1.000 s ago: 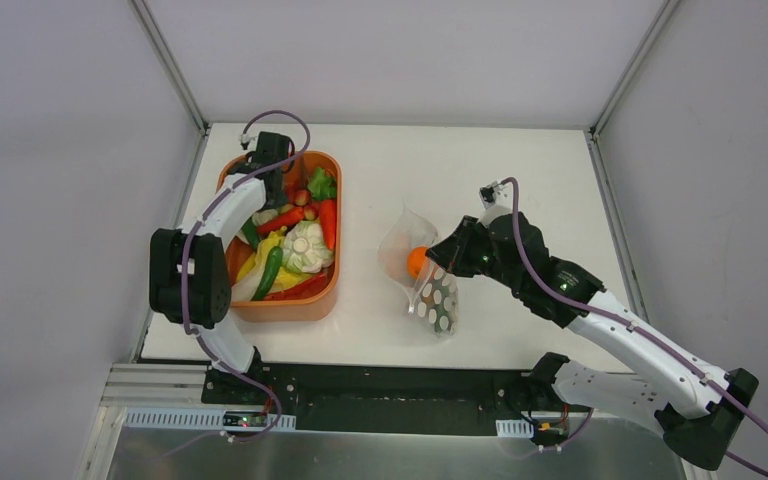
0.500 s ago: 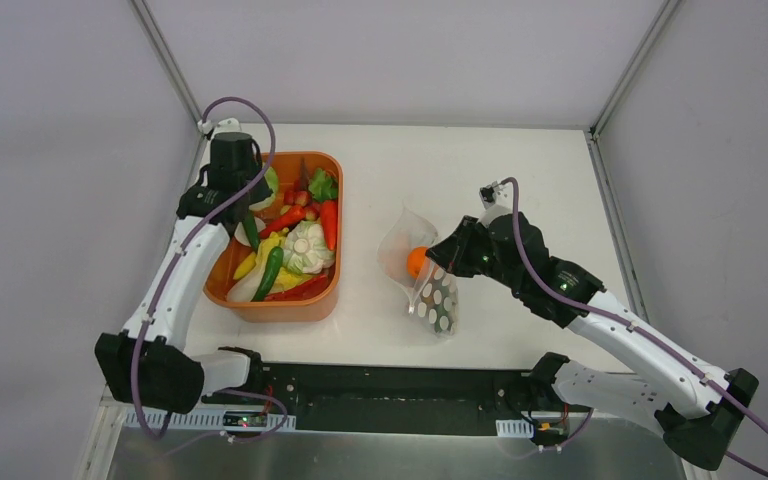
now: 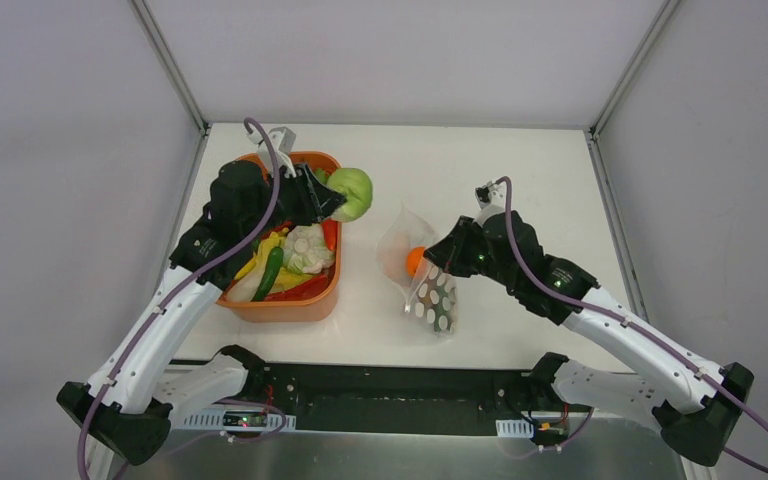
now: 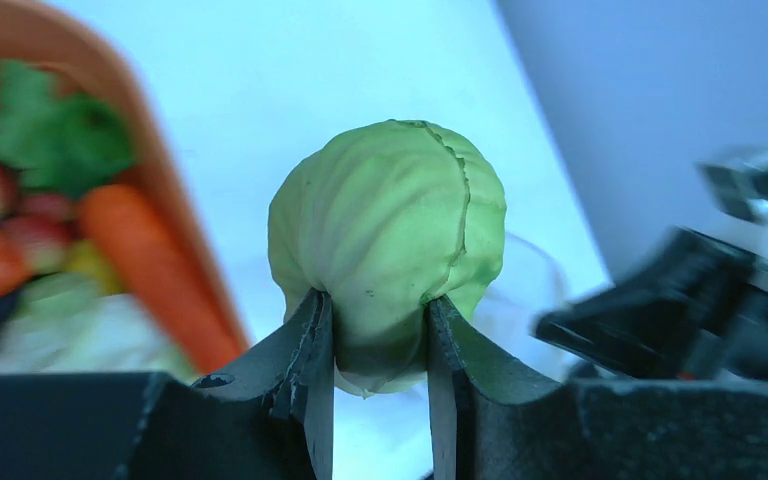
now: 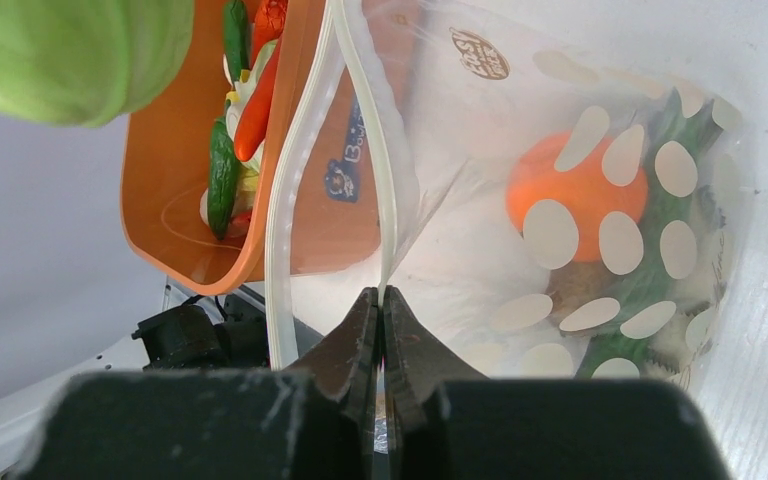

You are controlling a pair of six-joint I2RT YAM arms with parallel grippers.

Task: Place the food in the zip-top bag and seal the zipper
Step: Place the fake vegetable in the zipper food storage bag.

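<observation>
My left gripper [image 3: 328,203] [image 4: 378,310] is shut on a green toy cabbage [image 3: 352,192] [image 4: 390,225] and holds it in the air at the right rim of the orange tub [image 3: 290,305], between the tub and the bag. The clear dotted zip-top bag [image 3: 425,275] [image 5: 600,230] lies mid-table with its mouth held open and raised. An orange ball [image 3: 416,261] [image 5: 575,195] and a green piece are inside it. My right gripper [image 3: 444,255] [image 5: 381,300] is shut on one lip of the zipper [image 5: 388,160]. The other lip [image 5: 295,190] hangs free.
The orange tub [image 5: 175,190] at the left holds more toy food: a whitish leafy piece [image 3: 306,247], a green pepper [image 3: 267,272], a carrot [image 4: 150,265], red and yellow pieces. Grey walls enclose the table at the left, back and right.
My left arm has lifted out of the tub with the green cabbage and swung it right, toward the bag. My right gripper still holds the bag's lip and has barely moved.
</observation>
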